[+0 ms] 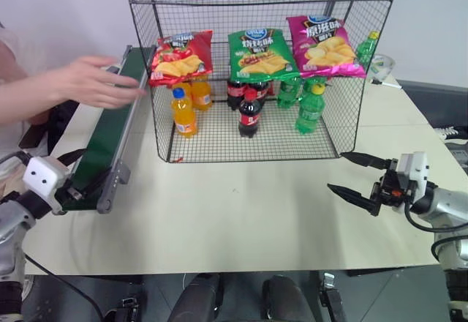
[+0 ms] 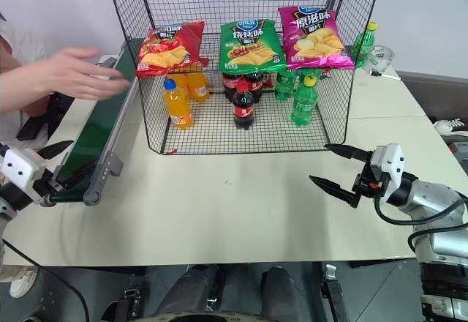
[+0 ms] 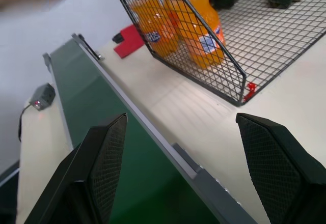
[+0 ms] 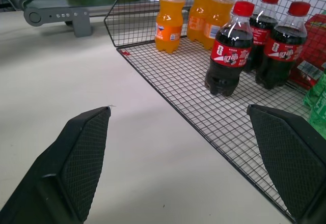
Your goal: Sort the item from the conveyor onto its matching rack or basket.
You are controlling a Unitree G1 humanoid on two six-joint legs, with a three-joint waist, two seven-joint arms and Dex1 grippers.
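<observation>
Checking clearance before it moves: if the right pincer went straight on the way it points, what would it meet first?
Probably the front edge of the wire rack, near the cola bottles. The right pincer stands open over bare table; depth is uncertain.

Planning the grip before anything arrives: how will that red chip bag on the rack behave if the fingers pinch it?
The red chip bag looks puffed, so probably light and soft, denting rather than holding shape. Its glossy film may slip. It sags over the shelf edge, suggesting floppiness; chips inside likely crush easily.

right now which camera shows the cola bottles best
The right wrist view: three cola bottles stand close up with labels readable, behind open jaws. Both eye views show them small behind the rack's wire. The left wrist view catches just their bases.
</observation>
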